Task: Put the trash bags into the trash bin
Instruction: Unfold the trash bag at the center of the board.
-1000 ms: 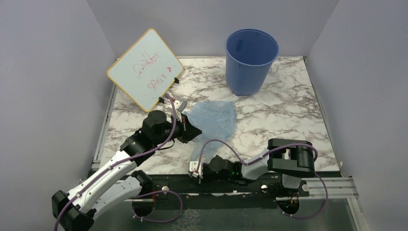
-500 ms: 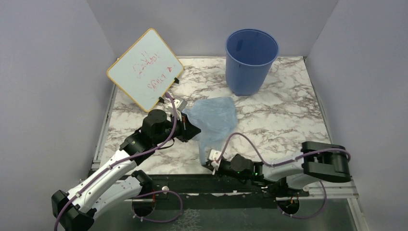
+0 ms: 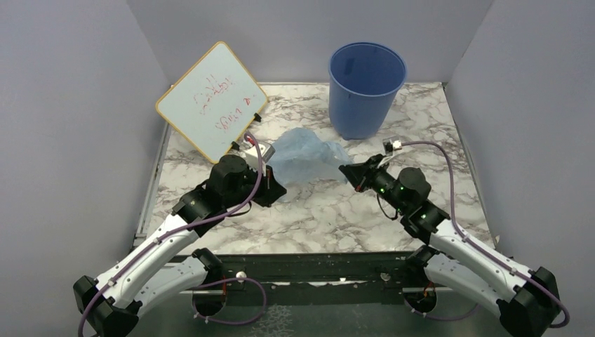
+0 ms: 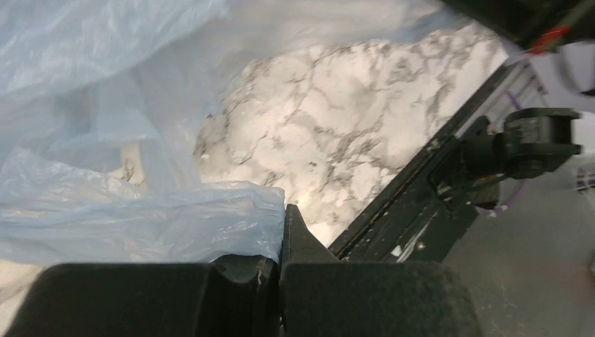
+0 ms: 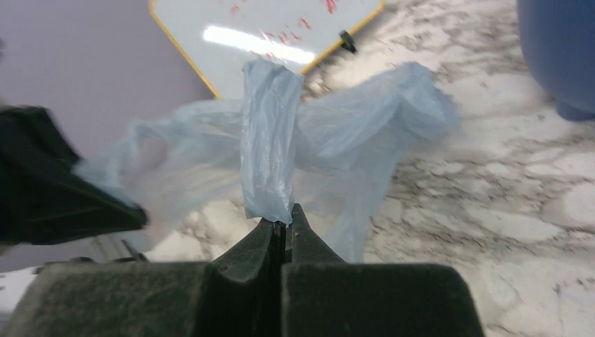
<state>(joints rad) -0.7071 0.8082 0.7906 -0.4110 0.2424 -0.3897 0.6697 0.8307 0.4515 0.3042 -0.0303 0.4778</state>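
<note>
A white marble worktop [image 3: 428, 175] with grey lines is seen from above. The two robot arms are reached out over it from its near edge.

A big, round blue plastic bucket [image 3: 366, 98] is stood upright by the far edge, a bit toward the far right corner. A flat white board [image 3: 210, 98] with a yellow rim and red writing is leaned up, tilted, at the far left corner.

A thin, see-through light-blue plastic bag [image 3: 303, 160] is found near the middle of the worktop. It is just in front of the bucket and outside it. The bag is crumpled and is held up between the two grippers. It cannot be told if any part of it is touching the worktop.

The left gripper [image 4: 283, 219] is squeezed tight on the left side of the bag, and a fold of plastic is pinched between its jaws. The right gripper [image 5: 283, 225] is squeezed tight on the right side. A narrow, bunched strip of the bag is gripped there and is seen sticking up from the closed tips.
</note>
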